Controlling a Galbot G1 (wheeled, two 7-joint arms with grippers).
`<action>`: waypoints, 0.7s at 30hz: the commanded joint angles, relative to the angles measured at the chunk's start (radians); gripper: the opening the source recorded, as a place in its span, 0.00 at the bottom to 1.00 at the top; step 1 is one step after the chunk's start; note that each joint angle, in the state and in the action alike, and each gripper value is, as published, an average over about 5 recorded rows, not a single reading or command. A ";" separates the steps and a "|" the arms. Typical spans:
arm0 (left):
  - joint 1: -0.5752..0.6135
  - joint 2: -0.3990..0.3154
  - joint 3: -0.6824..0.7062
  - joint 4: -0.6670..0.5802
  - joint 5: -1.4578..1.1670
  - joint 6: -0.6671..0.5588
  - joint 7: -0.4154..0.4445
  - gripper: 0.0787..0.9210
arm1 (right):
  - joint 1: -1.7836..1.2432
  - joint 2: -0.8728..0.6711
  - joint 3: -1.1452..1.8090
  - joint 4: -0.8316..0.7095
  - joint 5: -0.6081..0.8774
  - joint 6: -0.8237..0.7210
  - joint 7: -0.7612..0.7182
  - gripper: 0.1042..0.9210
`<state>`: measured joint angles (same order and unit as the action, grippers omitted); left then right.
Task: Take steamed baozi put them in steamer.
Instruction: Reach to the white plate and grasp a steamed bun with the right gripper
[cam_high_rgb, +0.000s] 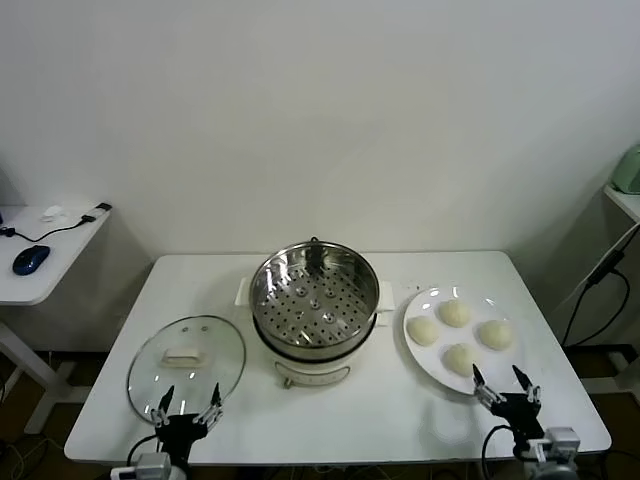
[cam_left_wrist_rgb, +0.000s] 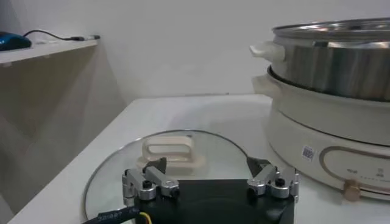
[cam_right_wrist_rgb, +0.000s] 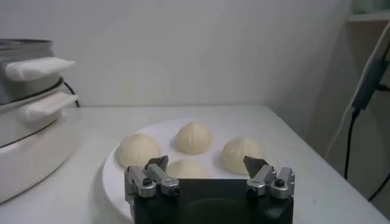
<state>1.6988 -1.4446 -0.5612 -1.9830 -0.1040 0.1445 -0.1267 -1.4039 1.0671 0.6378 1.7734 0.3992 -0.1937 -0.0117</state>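
Baozi (cam_high_rgb: 459, 335) x4 sit clustered on the white plate (cam_high_rgb: 418, 350), right side of the table (cam_high_rgb: 380, 420), just beside the steamer (cam_high_rgb: 314, 300). All four on the plate, none in the pot yet — task not started, by the look of it.

Handling, my read: soft dough, light, smooth domed skin. Will dent or tear if squeezed hard, maybe a bit tacky against the plate. Best to take one across the widest part of the dome, low on the sides, light force, lift straight up. They sit close together, so fingers need to drop into the gaps w/o nudging a neighbour.

Right gripper (cam_high_rgb: 505, 385) hovers at the near edge of the plate, jaws spread wide, holding nothing. In the right wrist view the nearest bun (cam_right_wrist_rgb: 187, 168) lies just ahead of the gripper (cam_right_wrist_rgb: 208, 175), roughly centred between the fingertips but not touching. Other three sit behind it — one to each side, one at the back.

Steamer is table centre, perforated tray empty, lid off. Glass lid (cam_high_rgb: 186, 358) lies flat on the table on the steamer's left.

Left gripper (cam_high_rgb: 187, 408) parked over the lid's near edge, jaws also spread, empty.
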 joint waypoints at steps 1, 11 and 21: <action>-0.001 0.005 0.000 -0.001 -0.003 -0.004 0.002 0.88 | 0.267 -0.128 -0.033 -0.096 -0.030 -0.112 -0.026 0.88; -0.003 0.030 -0.002 0.000 -0.026 -0.005 0.000 0.88 | 0.926 -0.537 -0.699 -0.399 -0.235 -0.164 -0.518 0.88; 0.007 0.019 0.004 0.004 -0.024 -0.021 -0.002 0.88 | 1.787 -0.599 -1.694 -0.669 -0.297 0.261 -1.262 0.88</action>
<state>1.7052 -1.4271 -0.5571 -1.9808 -0.1269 0.1253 -0.1288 -0.1877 0.5907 -0.4260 1.2762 0.1642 -0.0889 -0.8638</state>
